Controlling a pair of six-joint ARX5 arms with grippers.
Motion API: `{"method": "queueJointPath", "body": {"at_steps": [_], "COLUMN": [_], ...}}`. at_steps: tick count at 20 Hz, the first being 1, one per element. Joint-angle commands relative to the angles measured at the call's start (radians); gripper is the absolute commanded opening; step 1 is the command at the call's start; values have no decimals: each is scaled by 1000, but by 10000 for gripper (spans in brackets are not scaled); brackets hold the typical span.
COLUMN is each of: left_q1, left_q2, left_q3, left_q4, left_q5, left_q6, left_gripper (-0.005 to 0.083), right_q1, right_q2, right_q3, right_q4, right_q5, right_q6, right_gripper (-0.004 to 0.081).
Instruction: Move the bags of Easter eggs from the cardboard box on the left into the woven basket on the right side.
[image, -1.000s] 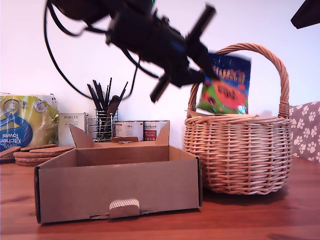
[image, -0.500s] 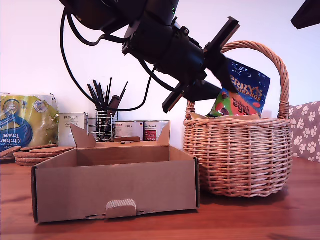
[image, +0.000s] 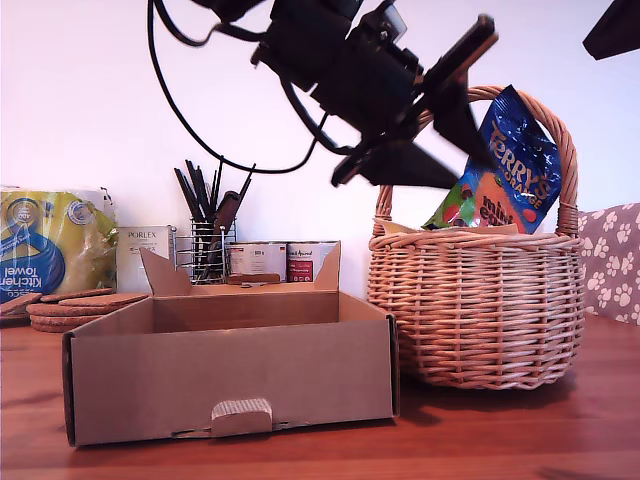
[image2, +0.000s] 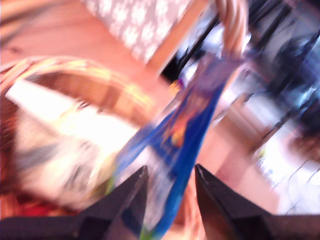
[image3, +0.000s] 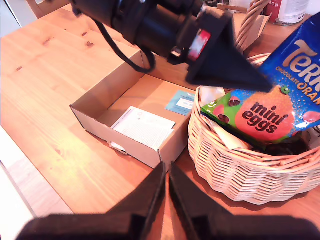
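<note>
First claw (image2: 169, 186) clamped on the blue Terry's bag (image: 505, 165), pinched between both jaws, held tilted over the woven basket (image: 475, 310) and under its arched handle, lower end dipping just inside the rim. White bag (image2: 65, 145) directly below the claw in the basket, blurred. Cardboard box (image: 235, 375) down and toward the exterior view's left of the claw, just beside the basket on the tabletop (image: 500, 440), only paper sheets (image3: 143, 126) inside. Second claw (image3: 165, 200) high above the tabletop, jaws nearly touching, nothing between them.
</note>
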Motion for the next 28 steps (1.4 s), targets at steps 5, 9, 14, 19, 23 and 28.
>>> {"method": "queueJointPath", "body": {"at_steps": [5, 9, 14, 19, 23, 28], "left_q1": [42, 62, 119, 179, 280, 365], "left_q2": [-127, -201, -338, -607, -847, -1199], "left_q3": [11, -22, -208, -566, -756, -880], "left_q4": [-244, -297, -190, 74, 104, 34], "left_q5": [-92, -206, -232, -272, -278, -249], "left_q6": [181, 235, 243, 262, 302, 313], "left_gripper": [81, -19, -19, -19, -19, -19], "right_q1": [4, 4, 2, -6, -45, -69], "right_q2": [-1, 23, 73, 60, -29, -216], "right_q3": [5, 5, 2, -42, -76, -76], "right_q4": [26, 55, 170, 270, 284, 183], "right_q5": [24, 91, 181, 275, 258, 256], "right_q6": [-6, 16, 58, 57, 58, 58], "right_gripper": [-13, -13, -13, -13, -13, -13]}}
